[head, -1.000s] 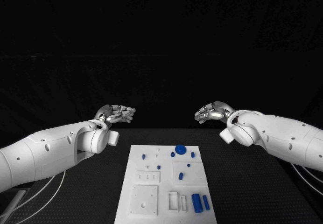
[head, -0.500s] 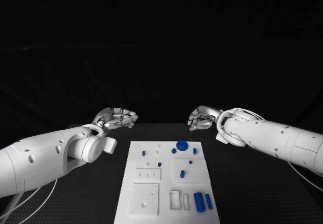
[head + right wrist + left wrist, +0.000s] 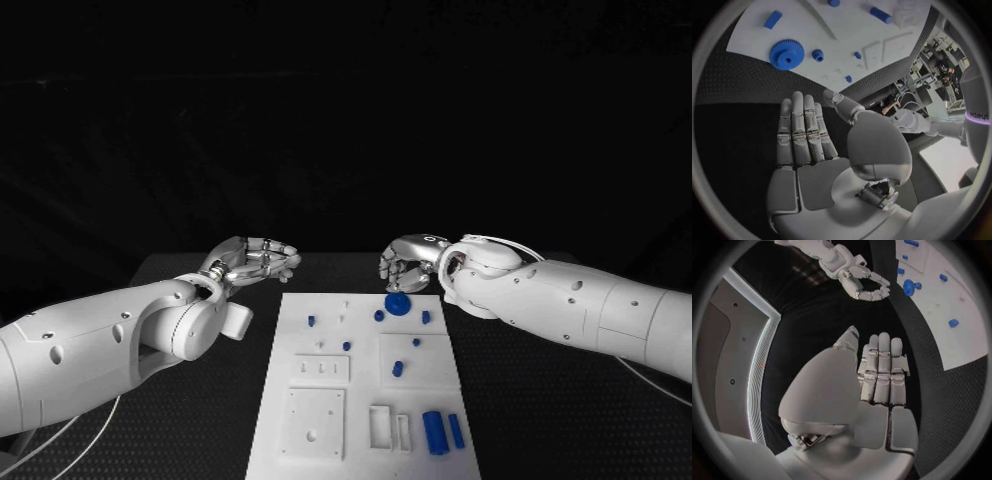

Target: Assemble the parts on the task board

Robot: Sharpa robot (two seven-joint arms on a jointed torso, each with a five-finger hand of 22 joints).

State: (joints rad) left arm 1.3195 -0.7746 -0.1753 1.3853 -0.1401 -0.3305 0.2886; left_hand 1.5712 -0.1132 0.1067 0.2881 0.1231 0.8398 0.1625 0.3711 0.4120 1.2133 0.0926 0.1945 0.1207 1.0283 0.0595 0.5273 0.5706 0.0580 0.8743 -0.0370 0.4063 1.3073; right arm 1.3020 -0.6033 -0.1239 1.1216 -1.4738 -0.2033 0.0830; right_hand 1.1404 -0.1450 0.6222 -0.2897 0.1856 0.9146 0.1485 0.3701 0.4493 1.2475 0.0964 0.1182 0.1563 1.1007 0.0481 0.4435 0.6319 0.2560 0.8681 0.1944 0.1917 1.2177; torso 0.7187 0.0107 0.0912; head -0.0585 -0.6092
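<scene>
Lying flat near the far edge of the task board (image 3: 310, 420): a blue gear (image 3: 397, 302), likely light, stiff, toothed; best pinched across its rim. Hovering just above it, right hand (image 3: 410, 262), fingers (image 3: 804, 130) partly curled, holding nothing. Left hand (image 3: 254, 259) likewise empty.

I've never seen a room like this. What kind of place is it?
Probably a robot lab: a white task board with small blue parts lies on a black table, and cluttered workbenches stand behind.

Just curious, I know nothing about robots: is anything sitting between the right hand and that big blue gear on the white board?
Nothing visible: the right hand hovers just beyond the large blue gear, empty, with open space between them.
</scene>
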